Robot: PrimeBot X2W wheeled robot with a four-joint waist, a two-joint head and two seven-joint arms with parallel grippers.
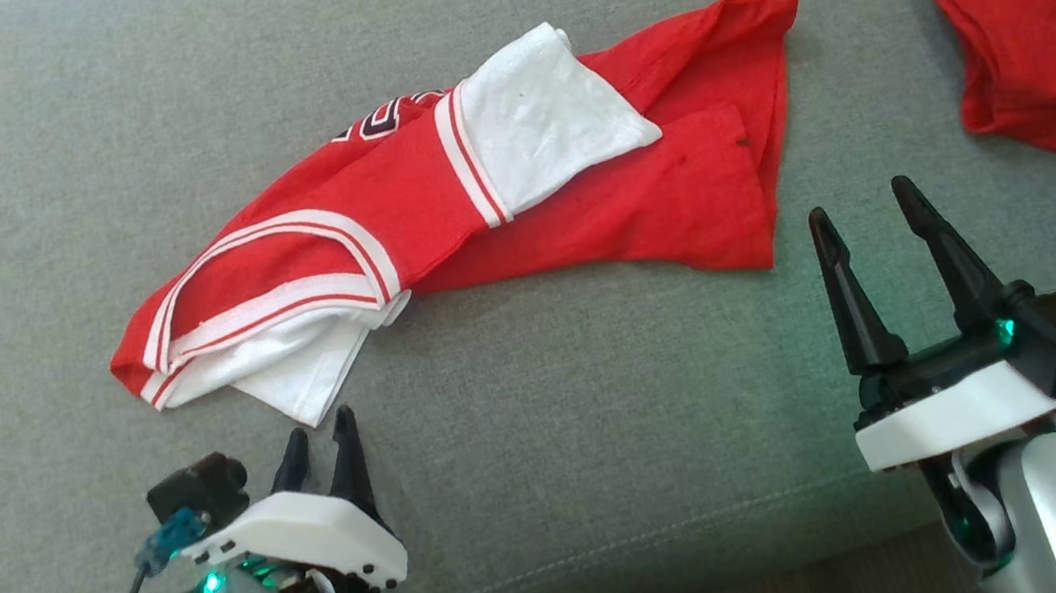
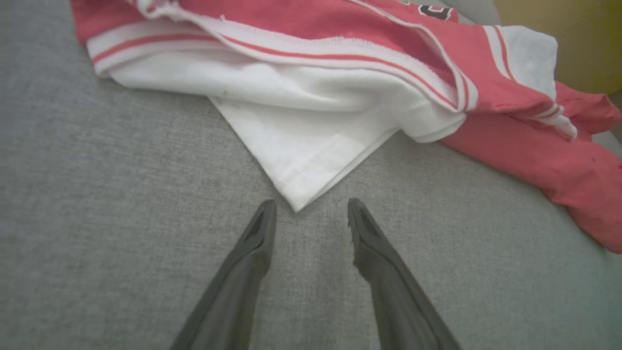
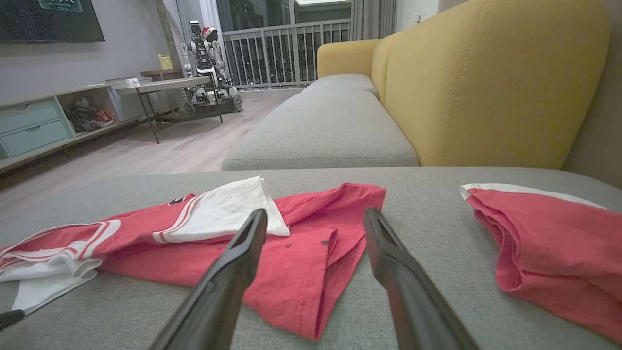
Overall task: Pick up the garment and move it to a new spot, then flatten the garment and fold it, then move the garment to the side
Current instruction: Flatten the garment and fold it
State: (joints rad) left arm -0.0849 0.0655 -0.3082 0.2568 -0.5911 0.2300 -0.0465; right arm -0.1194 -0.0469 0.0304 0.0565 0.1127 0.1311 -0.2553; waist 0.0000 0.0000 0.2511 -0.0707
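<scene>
The garment [image 1: 475, 192], a red jersey with white panels and striped trim, lies crumpled on the grey sofa cushion [image 1: 605, 428]. Its white corner [image 2: 301, 160] points toward my left gripper [image 2: 311, 206], whose fingers stand apart on either side of the corner's tip, just short of the cloth. In the head view the left gripper [image 1: 318, 425] sits right below that white corner. My right gripper [image 1: 862, 200] is open and empty, hovering just right of the garment's red hem [image 3: 311, 272]; in its own wrist view, the right gripper [image 3: 316, 213] points over that hem.
A second red piece with a white band [image 1: 1041, 42] lies at the right of the cushion. A yellow sofa backrest [image 3: 486, 82] rises behind. The cushion's front seam [image 1: 619, 547] runs near my arms. A table and another robot [image 3: 209, 58] stand across the room.
</scene>
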